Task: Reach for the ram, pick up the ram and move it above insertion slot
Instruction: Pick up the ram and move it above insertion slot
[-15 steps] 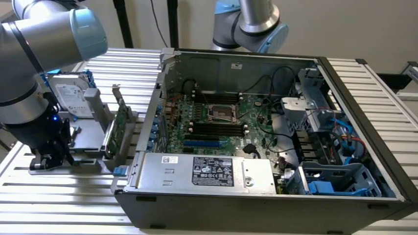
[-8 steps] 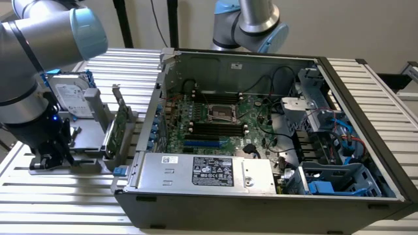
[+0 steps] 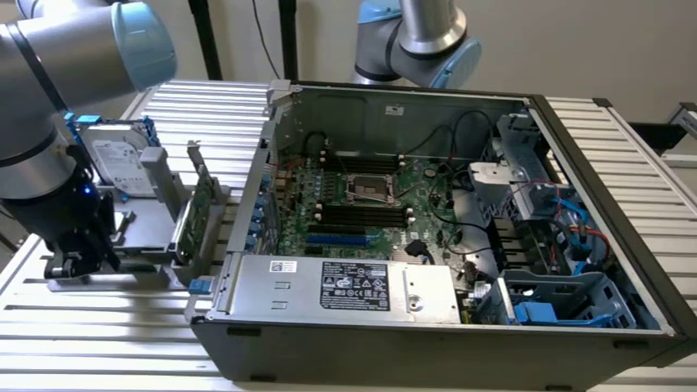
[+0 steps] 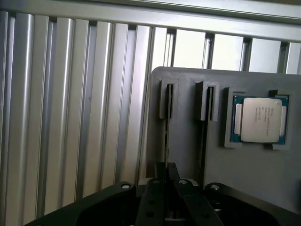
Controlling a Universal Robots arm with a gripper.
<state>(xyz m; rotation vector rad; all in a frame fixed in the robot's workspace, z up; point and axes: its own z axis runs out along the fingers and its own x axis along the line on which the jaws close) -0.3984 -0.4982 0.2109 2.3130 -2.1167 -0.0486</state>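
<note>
In the wrist view the ram (image 4: 166, 136) shows edge-on as a thin dark strip standing in a slot of the grey holder (image 4: 188, 94). My gripper (image 4: 166, 173) is shut on the strip's near end, one black finger on each side, and the ram still sits in its slot. In the exterior view the gripper (image 3: 82, 263) is low over the holder (image 3: 147, 245) at the exterior view's left, outside the computer case. The black insertion slots (image 3: 360, 214) lie on the motherboard in the open case, well to the exterior view's right of the gripper.
A processor chip (image 4: 258, 120) sits in a recess of the holder beside a second slot (image 4: 205, 113). A hard drive (image 3: 117, 163) and a larger green card (image 3: 196, 214) stand upright in the holder. The case wall (image 3: 256, 188) rises between holder and motherboard. A second arm (image 3: 419, 41) stands behind the case.
</note>
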